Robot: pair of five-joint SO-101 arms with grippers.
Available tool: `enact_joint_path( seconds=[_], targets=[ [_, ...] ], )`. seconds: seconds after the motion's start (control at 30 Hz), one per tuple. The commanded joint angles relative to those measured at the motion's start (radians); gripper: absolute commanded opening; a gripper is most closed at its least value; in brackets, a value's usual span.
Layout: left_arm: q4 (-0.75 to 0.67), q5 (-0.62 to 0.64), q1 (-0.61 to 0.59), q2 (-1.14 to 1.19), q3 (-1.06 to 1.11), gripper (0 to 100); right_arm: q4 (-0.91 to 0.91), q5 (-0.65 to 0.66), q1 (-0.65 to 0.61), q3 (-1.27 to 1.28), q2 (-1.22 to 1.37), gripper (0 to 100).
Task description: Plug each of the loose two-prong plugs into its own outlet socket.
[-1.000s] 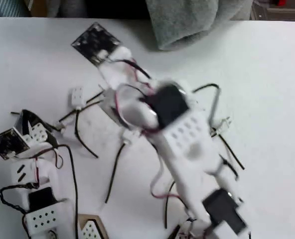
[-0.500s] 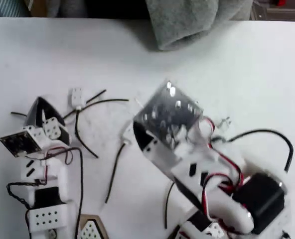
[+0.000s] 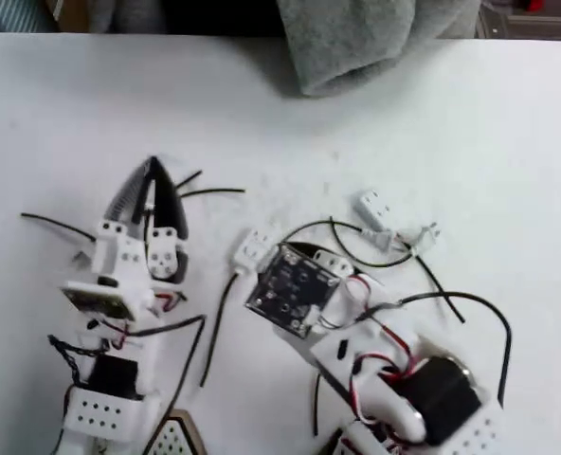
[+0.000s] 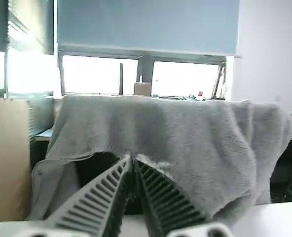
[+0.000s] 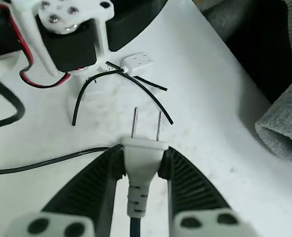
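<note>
- High view: the left arm (image 3: 110,313) stands at the near left of the bench (image 3: 470,123). Its left pincer (image 3: 153,169) points toward the far edge with the jaws drawn together.
- The right arm (image 3: 404,389) sits at the near right. White connector blocks lie among black cords (image 3: 214,322): one block (image 3: 252,248) lies just beside the right arm's wrist, and another (image 3: 375,209) lies farther right. None looks joined to a mate. From here I cannot tell which is a plug and which a socket.
- Left wrist view: the left pincer (image 4: 133,165) is clenched tip to tip with nothing between the jaws. It faces a grey cloth (image 4: 185,143) beyond the bench and carries no part of the job.
- Right wrist view: the right pincer (image 5: 142,150) is grasping a white two-prong plug (image 5: 140,158) by its body. The prongs are bare and point forward, and the plug's cord trails back under the wrist.
- Ahead of the prongs, clearly apart from them, a white outlet socket (image 5: 136,60) lies on the bench close to the other arm.
- Judgement: one plug is picked up and roughly aimed at a socket, but it is not inserted. No pairing looks finished, so every plug-in is left to do.
</note>
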Motion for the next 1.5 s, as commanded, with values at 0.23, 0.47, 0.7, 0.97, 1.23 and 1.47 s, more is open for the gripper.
enact_joint_path(
  seconds=[0.23, 0.47, 0.7, 0.97, 1.23, 1.47],
  targets=[
    [0.153, 0.216, 0.062, 0.004, -0.252, 2, -0.226, -0.002, 0.102, 0.218, -0.01, 1.9],
    [0.31, 0.14, 0.28, 0.004, -0.265, 2, -0.311, -0.002, 0.113, 0.261, -0.01, 1.9],
    [0.301, 0.031, 0.392, 0.004, -0.173, 2, -0.315, 0.006, 0.071, 0.247, -0.012, 1.9],
    [0.209, 0.023, 0.387, 0.005, -0.049, 2, -0.202, 0.003, -0.016, 0.046, -0.01, 1.9],
    [0.13, -0.083, 0.387, 0.005, 0.008, 2, -0.136, 0.008, -0.024, -0.043, -0.01, 1.9],
    [0.137, -0.084, 0.387, 0.007, 0.012, 2, -0.124, 0.008, -0.022, -0.048, -0.01, 1.9]
  ],
)
